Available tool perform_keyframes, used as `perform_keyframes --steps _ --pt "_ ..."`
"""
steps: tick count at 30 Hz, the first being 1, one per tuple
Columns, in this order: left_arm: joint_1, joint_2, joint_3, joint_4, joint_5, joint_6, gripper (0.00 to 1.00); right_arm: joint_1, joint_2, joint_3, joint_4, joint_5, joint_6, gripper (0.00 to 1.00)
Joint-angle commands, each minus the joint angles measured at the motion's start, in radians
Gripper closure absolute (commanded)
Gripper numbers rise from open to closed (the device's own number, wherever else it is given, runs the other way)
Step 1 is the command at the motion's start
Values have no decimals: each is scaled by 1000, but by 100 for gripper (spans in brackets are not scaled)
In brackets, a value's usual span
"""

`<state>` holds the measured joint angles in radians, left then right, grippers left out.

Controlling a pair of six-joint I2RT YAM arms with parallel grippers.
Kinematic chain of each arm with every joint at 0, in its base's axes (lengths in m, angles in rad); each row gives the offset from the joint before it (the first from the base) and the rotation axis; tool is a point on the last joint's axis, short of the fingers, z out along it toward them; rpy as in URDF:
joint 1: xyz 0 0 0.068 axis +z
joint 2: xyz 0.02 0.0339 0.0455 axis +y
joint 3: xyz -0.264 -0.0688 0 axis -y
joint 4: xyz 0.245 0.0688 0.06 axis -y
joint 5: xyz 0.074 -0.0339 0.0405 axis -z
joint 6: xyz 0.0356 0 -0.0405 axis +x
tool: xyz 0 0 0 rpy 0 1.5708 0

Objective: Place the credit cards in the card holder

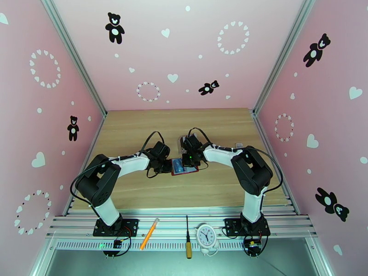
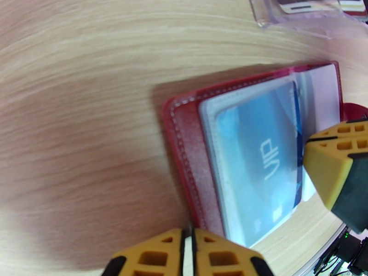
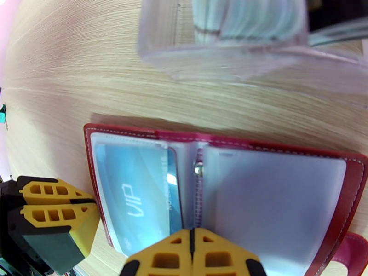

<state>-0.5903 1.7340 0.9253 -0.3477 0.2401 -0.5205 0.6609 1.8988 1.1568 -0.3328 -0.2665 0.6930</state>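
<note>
The card holder (image 1: pixel 191 170) lies open and flat mid-table, dark red with clear pockets (image 2: pixel 184 148) (image 3: pixel 285 212). A teal-blue VIP credit card (image 2: pixel 262 166) (image 3: pixel 133 194) sits inside its left clear pocket. My left gripper (image 2: pixel 187 254) (image 1: pixel 166 167) is shut, its tips at the holder's outer left edge; it also shows in the right wrist view (image 3: pixel 57 210). My right gripper (image 3: pixel 192 254) (image 1: pixel 187 163) is shut too, tips at the holder's middle fold beside the card's end. Its fingers (image 2: pixel 340 166) appear in the left wrist view. More credit cards (image 2: pixel 299 5) stand behind.
A clear slotted stand (image 3: pixel 230 47) (image 2: pixel 294 17) with cards in it stands just beyond the holder. On the front rail lie an orange pen (image 1: pixel 149 233), a screwdriver (image 1: pixel 187 240) and a small clock (image 1: pixel 206 235). Pink walls close in the table's sides and back.
</note>
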Motion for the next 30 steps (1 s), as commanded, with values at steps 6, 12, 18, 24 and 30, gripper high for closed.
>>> perform_keyframes --steps 6,12,18,24,30 --pt "11 34 27 25 20 -3 85 22 29 -13 28 -49 22 99" --pt "11 33 23 27 18 -3 85 28 30 -16 34 -51 26 99" --pt "13 37 29 21 12 2 85 28 13 -10 26 -47 24 98" --pt "30 26 32 8 3 7 84 23 -37 4 -15 -29 8 90" --pt "51 17 26 14 24 6 84 17 -71 11 -37 -19 3 81"
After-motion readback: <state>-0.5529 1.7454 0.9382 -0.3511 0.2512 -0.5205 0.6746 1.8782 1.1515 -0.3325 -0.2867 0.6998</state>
